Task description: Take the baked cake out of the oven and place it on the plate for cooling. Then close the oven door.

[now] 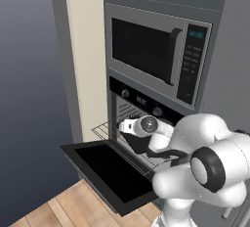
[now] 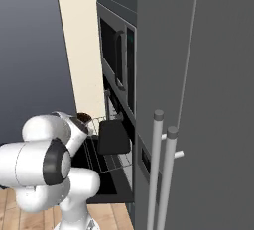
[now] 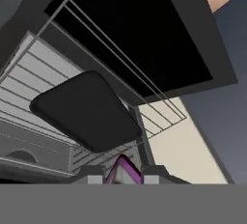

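The black oven (image 1: 141,101) stands open, its door (image 1: 110,170) dropped flat with the dark glass (image 3: 144,35) facing up. A wire rack (image 1: 103,130) is pulled out over the door. On the rack (image 3: 159,107) lies an empty black baking tray (image 3: 87,109), which also shows from the right base (image 2: 114,137). My gripper (image 3: 123,177) hangs above the rack's front edge, shut on a small pink-and-brown piece that looks like the cake (image 3: 123,170). A brown bit of the cake (image 2: 83,117) shows at the hand. The gripper (image 1: 124,127) is just outside the oven mouth. The plate is out of view.
A silver-framed microwave (image 1: 151,50) sits directly above the oven. A grey fridge door with two tall bar handles (image 2: 163,164) stands close on the right. A cream side panel (image 1: 85,50) borders the oven on the left, with wooden floor (image 1: 58,206) below the open door.
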